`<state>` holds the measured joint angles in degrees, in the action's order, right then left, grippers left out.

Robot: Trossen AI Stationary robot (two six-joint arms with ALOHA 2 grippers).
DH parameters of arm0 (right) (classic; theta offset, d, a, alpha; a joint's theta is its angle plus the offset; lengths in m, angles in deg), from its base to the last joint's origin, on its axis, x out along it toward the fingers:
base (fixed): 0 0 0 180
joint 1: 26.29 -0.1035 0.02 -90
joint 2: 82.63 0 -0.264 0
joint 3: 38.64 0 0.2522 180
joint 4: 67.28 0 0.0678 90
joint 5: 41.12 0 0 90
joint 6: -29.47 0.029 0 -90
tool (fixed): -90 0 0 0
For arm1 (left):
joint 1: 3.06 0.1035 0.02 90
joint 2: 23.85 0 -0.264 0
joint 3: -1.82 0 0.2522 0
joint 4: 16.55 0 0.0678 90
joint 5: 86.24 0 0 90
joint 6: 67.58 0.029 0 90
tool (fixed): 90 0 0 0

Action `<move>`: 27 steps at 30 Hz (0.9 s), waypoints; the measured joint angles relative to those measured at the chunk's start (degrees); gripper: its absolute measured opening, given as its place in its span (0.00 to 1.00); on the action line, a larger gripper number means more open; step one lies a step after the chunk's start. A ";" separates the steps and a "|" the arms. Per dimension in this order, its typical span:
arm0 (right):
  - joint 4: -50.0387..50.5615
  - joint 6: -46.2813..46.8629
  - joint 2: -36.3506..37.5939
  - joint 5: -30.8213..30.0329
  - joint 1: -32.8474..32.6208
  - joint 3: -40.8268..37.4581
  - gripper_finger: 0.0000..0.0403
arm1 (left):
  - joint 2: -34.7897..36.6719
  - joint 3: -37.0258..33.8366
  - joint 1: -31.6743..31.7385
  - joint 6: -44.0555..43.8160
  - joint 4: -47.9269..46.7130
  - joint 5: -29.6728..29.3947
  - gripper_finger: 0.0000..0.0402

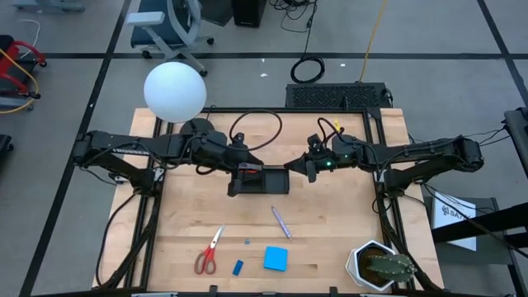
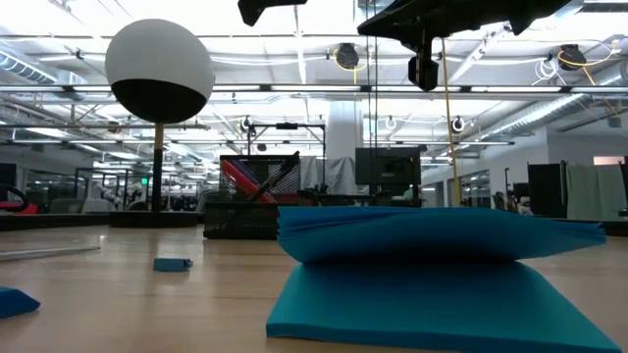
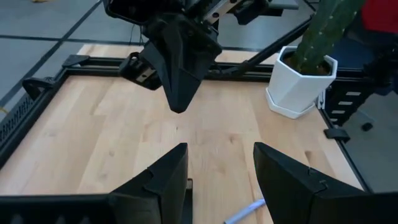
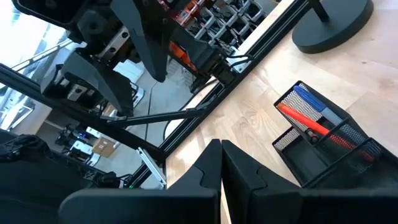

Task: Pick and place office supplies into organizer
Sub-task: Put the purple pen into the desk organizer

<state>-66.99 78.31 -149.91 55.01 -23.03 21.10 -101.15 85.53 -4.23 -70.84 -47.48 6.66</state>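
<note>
A: Clutter first: what lies about the pale wooden table (image 1: 330,239)?

B: A white globe lamp (image 1: 175,91) stands at the far left on its round black base (image 1: 196,129), and a green cactus in a white pot (image 1: 379,266) sits at the near right corner. Red-handled scissors (image 1: 209,252), a small blue eraser (image 1: 238,267), a blue square notepad (image 1: 275,259) and a purple pen (image 1: 281,222) lie along the near half, well apart from the arms. In the low view the notepad fills the foreground and hides much of the table behind it.

A: And the black mesh desk organizer (image 1: 259,181)?

B: Mid-table, between the two arms. An orange marker (image 4: 314,126) lies slanted in it, beside something blue I cannot identify.

A: The left gripper (image 3: 221,168)?

B: Above the organizer's left end, fingers (image 3: 165,177) partly open with nothing between them.

A: The right gripper (image 4: 221,158)?

B: Just beside the organizer's right end, raised off the table, jaws pressed fully together and holding nothing.
</note>
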 joint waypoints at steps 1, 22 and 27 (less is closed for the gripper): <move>0.02 0.00 0.00 0.02 0.00 0.00 0.00 | 0.00 0.00 0.00 0.00 -0.02 0.00 0.46; 34.01 2.15 -15.87 1.56 -9.38 18.94 0.00 | -0.04 0.00 0.00 0.00 1.05 -0.01 0.46; 48.77 4.31 -24.40 1.16 -11.01 29.19 0.00 | -0.04 0.00 0.00 0.00 1.12 -0.02 0.46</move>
<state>-18.23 82.62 -174.31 56.17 -34.04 50.29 -101.19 85.53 -4.23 -70.84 -46.37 6.63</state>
